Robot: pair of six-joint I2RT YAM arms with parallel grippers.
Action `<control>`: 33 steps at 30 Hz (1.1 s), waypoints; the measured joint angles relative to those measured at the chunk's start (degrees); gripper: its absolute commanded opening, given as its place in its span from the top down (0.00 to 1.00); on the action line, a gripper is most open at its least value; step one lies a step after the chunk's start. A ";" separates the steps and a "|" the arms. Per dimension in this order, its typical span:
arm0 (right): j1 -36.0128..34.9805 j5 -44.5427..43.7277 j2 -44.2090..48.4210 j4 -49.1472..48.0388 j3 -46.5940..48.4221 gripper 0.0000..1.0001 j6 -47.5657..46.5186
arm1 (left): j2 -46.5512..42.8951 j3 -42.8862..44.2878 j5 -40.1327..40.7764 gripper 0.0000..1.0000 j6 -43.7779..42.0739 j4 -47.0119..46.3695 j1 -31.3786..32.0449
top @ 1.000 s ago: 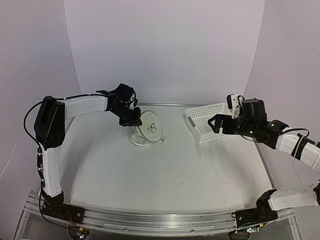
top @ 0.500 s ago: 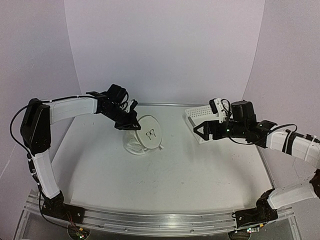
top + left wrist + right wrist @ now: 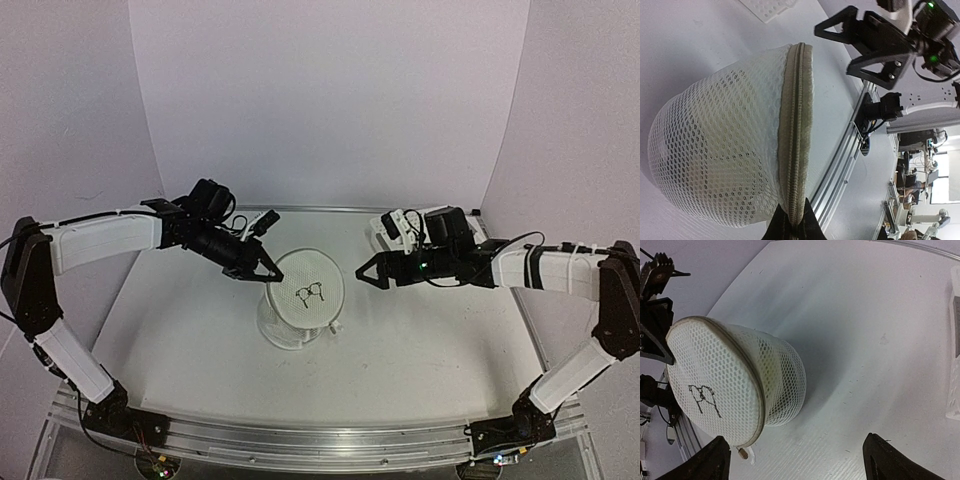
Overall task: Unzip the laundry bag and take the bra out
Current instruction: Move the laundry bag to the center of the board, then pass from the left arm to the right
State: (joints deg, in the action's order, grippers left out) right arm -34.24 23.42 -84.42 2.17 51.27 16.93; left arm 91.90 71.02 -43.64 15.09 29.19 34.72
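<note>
Top external view, left gripper (image 3: 268, 272) pinching laundry bag (image 3: 305, 300) at zip rim, mid-bench, right gripper (image 3: 366, 273) spread, nearby, not touching

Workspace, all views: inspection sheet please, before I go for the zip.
Surface: white table, no spills seen.
Job's things: small round white mesh laundry bag, tilted, zip shut where visible; bra not discernible.
Clutter: white perforated plastic basket, behind right arm.
Grippers: left gripper shut on the bag's zip rim; right gripper open, apart from bag.
Cables: black cable on that arm, off the bag.
Surroundings: pale backdrop; metal rail at near edge.
</note>
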 measured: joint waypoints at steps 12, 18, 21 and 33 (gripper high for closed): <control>-3.98 12.90 -6.54 -9.11 0.76 0.12 6.88 | -3.13 -4.52 -9.70 1.00 -3.85 -3.02 0.66; -6.10 16.52 -8.33 -11.96 1.51 0.28 8.44 | -3.13 -4.55 -12.11 1.00 -4.76 -4.22 1.07; -6.14 18.05 -8.41 -12.48 1.51 0.38 8.94 | -3.13 -4.83 -13.05 1.00 -4.87 -4.68 1.25; -6.14 21.03 -7.89 -14.12 1.38 1.00 9.38 | -2.67 -5.16 -13.77 0.99 -4.81 -6.49 1.25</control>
State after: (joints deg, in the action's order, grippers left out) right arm -40.38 44.45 -92.31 -11.94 52.64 26.30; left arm 89.23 65.87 -57.41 10.28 22.70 35.97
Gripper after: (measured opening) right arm 0.041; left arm 0.032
